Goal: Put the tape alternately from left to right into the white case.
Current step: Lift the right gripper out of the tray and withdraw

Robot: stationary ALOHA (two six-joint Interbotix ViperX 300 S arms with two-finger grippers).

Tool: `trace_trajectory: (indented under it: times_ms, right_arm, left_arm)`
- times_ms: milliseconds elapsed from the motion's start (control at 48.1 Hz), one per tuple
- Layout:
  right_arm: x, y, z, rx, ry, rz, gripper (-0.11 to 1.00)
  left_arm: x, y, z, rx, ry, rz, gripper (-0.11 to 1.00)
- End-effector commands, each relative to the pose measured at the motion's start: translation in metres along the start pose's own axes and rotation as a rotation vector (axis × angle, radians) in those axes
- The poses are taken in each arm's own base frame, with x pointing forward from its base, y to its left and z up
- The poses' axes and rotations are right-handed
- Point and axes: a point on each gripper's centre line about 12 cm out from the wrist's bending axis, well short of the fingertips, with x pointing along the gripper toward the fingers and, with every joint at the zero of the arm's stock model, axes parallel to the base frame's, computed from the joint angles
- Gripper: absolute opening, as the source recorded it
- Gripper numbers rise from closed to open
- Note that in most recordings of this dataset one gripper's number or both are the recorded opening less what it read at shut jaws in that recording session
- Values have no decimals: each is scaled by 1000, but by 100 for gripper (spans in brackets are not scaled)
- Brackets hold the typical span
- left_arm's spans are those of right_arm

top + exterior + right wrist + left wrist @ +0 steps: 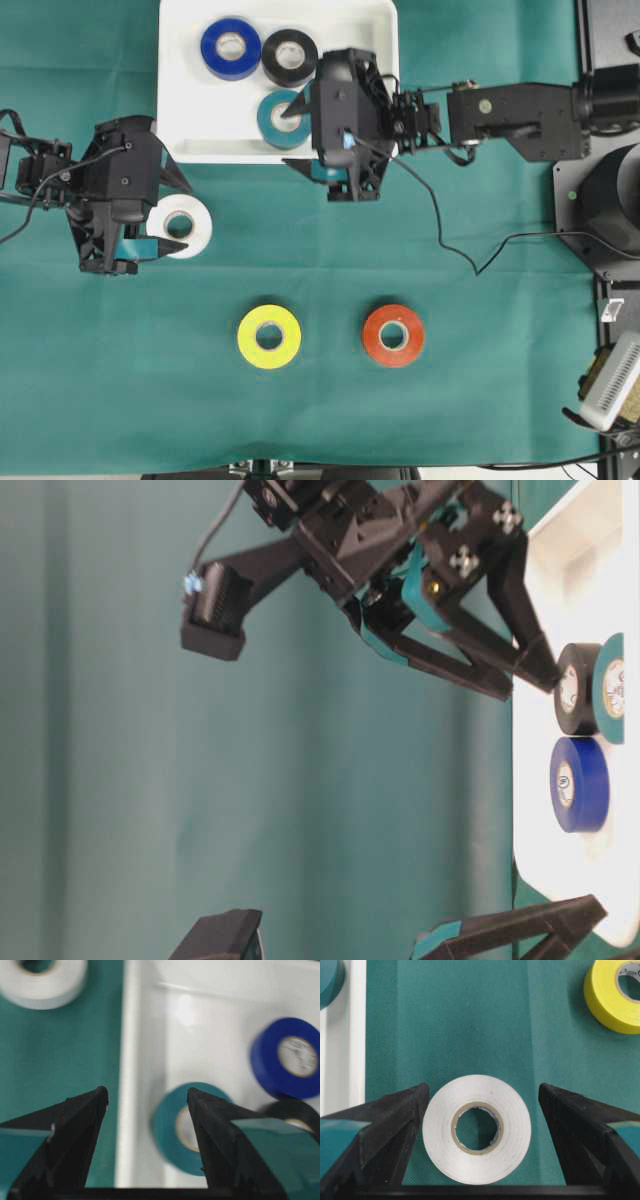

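Your left claw (480,1125) stands wide astride the white roll (477,1129) for its turn, while your right claw (147,1125) hangs open and empty over the teal roll (185,1127) in the white case (375,25).

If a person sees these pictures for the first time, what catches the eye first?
Probably the white case at the top, with blue, black and teal rolls inside and the open right gripper over its edge. Next, the open left gripper straddling the white roll, then the yellow and red-orange rolls lower down.
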Motion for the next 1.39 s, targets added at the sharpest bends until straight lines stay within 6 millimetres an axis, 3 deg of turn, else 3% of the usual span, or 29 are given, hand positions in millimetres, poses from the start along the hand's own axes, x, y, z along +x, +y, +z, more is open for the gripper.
trace_trajectory:
  times_ms: [0,333,603,1372]
  right_arm:
    - [-11,11,11,-19,-43,24,68]
    - [-20,43,-4,-69,-32,96,68]
    - [-20,48,-16,-73,-34,121,68]
    - [-21,53,-13,-73,-80,145,69]
  left_arm:
    - [-2,-1,6,2,-21,-4,62]
    - [-2,-1,6,2,-21,-4,61]
    - [-3,-1,6,1,-23,-2,61]
    - [-2,-1,4,1,-18,-3,61]
